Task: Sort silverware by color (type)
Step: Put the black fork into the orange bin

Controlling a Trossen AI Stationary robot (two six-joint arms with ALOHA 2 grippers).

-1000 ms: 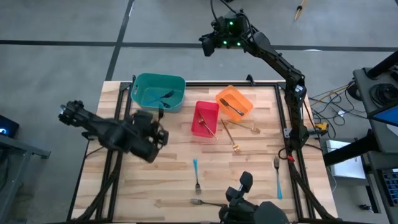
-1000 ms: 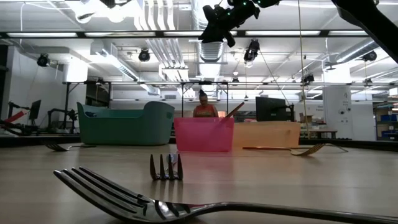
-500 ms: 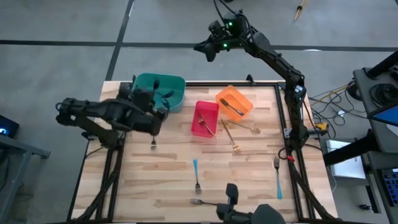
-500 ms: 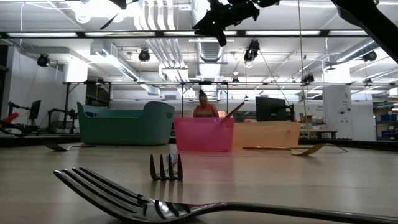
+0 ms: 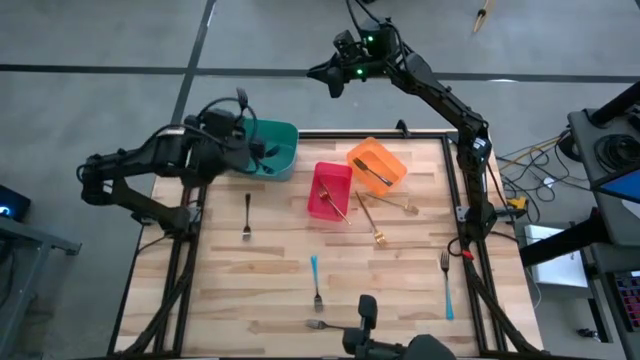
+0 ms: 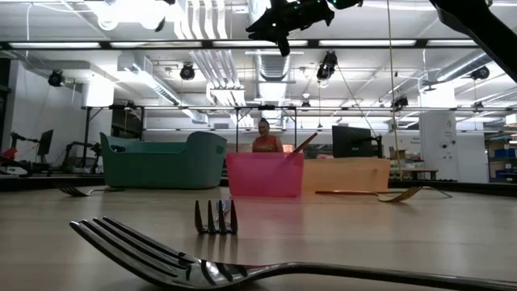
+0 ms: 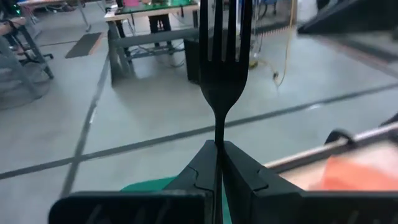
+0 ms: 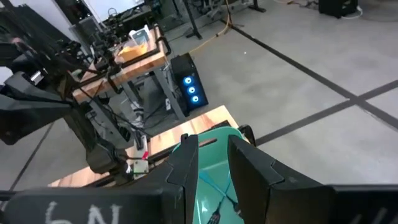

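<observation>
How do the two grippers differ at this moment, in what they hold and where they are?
The left gripper is shut on a dark fork and hovers by the teal bin. The right gripper holds nothing, its fingers apart, and hangs beyond the table's far edge. Both are raised off the tabletop.
</observation>
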